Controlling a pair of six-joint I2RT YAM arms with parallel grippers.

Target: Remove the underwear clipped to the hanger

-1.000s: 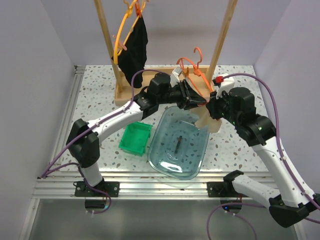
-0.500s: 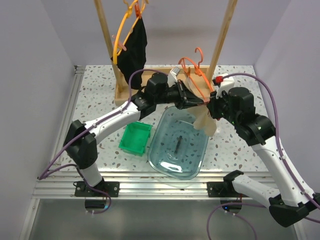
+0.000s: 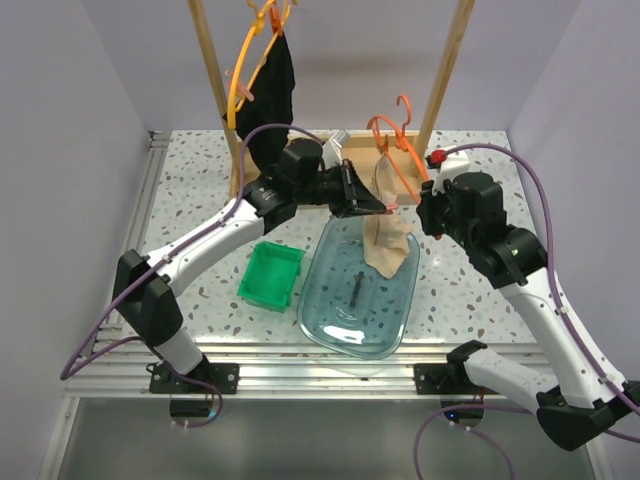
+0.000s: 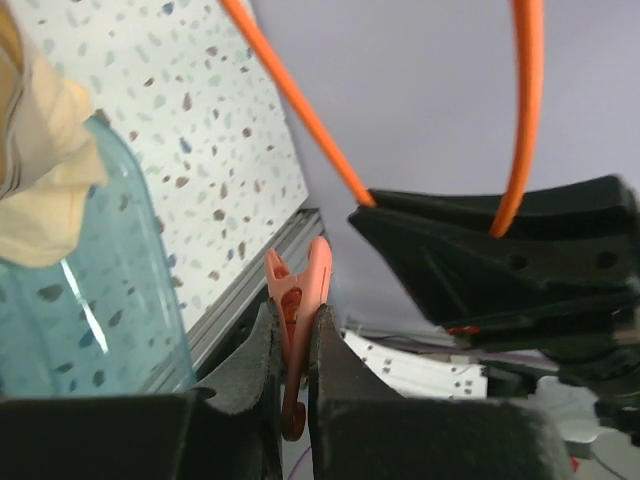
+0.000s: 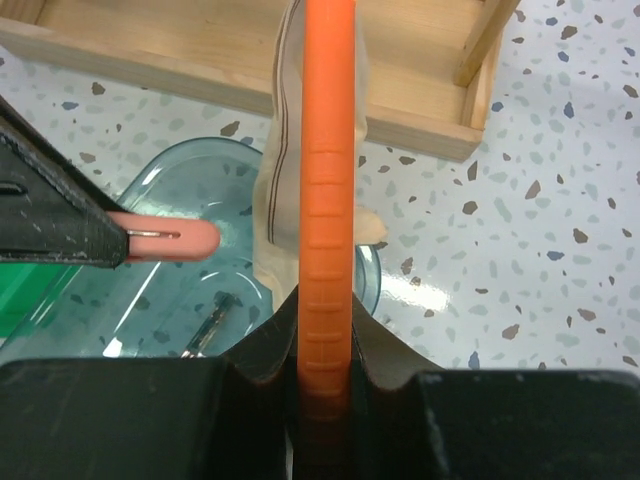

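Observation:
The beige underwear (image 3: 388, 243) hangs from the orange hanger (image 3: 392, 150) over the teal basin (image 3: 322, 325). My left gripper (image 3: 378, 205) is shut on a salmon-pink clip (image 4: 298, 300); the clip's tip (image 5: 165, 240) stands a little apart from the beige cloth (image 5: 274, 190). My right gripper (image 3: 426, 208) is shut on the hanger's bar (image 5: 327, 200), jaws tight on both sides. The black underwear (image 3: 270, 100) hangs from a yellow-orange hanger (image 3: 243, 70) on the wooden rack at the back. What holds the beige cloth to the hanger is hidden.
A green bin (image 3: 271, 277) sits left of the basin. A small dark object (image 3: 356, 283) lies in the basin. The rack's wooden base (image 5: 200, 50) and two posts (image 3: 445, 65) stand close behind both grippers. Purple cables loop from both arms.
My left gripper pulled back to the left with the pink clip, away from the right gripper. The beige underwear swung left and hangs lower over the basin. The hanger stayed about where it was.

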